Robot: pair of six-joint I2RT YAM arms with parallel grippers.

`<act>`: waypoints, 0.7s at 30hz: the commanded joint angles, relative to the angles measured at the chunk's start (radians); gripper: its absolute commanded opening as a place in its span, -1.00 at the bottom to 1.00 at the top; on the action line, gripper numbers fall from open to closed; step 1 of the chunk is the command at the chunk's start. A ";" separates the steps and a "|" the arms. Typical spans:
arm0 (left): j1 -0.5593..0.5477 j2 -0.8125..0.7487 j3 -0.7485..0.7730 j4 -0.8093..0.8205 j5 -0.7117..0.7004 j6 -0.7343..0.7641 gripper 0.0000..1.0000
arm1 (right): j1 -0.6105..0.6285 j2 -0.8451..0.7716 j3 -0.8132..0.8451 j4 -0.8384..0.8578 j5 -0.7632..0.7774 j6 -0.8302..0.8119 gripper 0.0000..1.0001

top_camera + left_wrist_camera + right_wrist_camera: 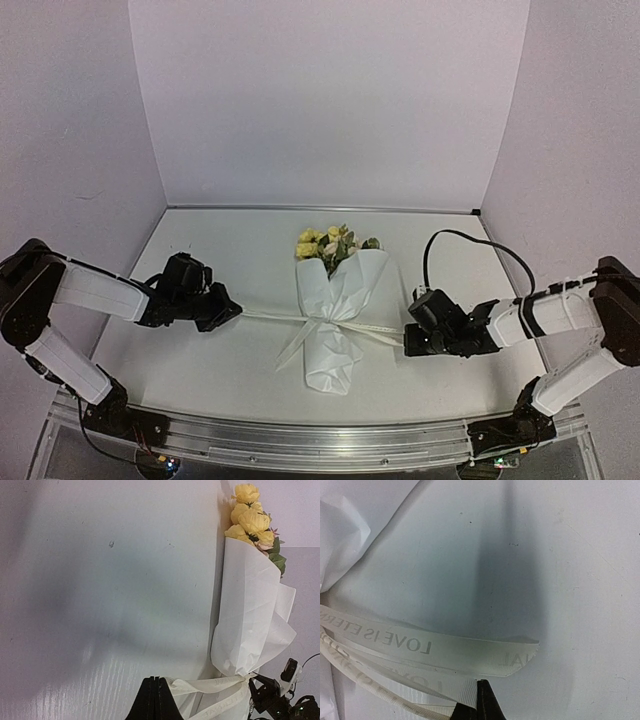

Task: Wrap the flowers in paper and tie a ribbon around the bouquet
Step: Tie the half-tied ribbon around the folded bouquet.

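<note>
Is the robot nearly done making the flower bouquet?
Nearly. Done: the flowers sit wrapped in the paper cone. In hand: the ribbon circles the cone's narrow middle, and the left gripper and right gripper, both shut, each pinch a strand stretched out sideways. Left: finishing the knot, which I cannot judge from here, and letting go.

We see the white paper-cone bouquet (pixel 338 310) lying on the bench (pixel 200 370), pale yellow and cream flowers (pixel 325 243) at its far end, sheer white lettered ribbon (pixel 410 645) drawn sideways around its waist.
</note>
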 commanded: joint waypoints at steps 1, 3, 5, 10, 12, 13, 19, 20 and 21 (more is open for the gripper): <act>0.091 -0.036 -0.035 -0.094 -0.184 -0.007 -1.00 | -0.053 -0.012 -0.071 -0.232 0.195 0.053 -1.00; 0.096 -0.044 -0.035 -0.097 -0.180 -0.008 -1.00 | -0.054 -0.024 -0.077 -0.232 0.199 0.055 -1.00; 0.100 -0.052 -0.035 -0.103 -0.181 -0.010 -1.00 | -0.058 -0.037 -0.087 -0.232 0.203 0.060 -1.00; 0.110 -0.076 -0.042 -0.119 -0.194 -0.018 -1.00 | -0.067 -0.039 -0.085 -0.233 0.184 0.072 -1.00; 0.116 -0.084 -0.042 -0.131 -0.197 -0.018 -1.00 | -0.067 -0.042 -0.086 -0.235 0.187 0.083 -1.00; 0.119 -0.085 -0.039 -0.140 -0.197 -0.015 -1.00 | -0.068 -0.046 -0.088 -0.235 0.190 0.084 -1.00; 0.133 -0.106 -0.024 -0.187 -0.197 -0.004 -1.00 | -0.080 -0.081 -0.117 -0.247 0.204 0.113 -1.00; 0.135 -0.110 -0.024 -0.190 -0.197 -0.002 -1.00 | -0.082 -0.088 -0.123 -0.248 0.207 0.117 -1.00; 0.138 -0.112 -0.023 -0.191 -0.197 0.000 -1.00 | -0.082 -0.093 -0.130 -0.249 0.211 0.120 -1.00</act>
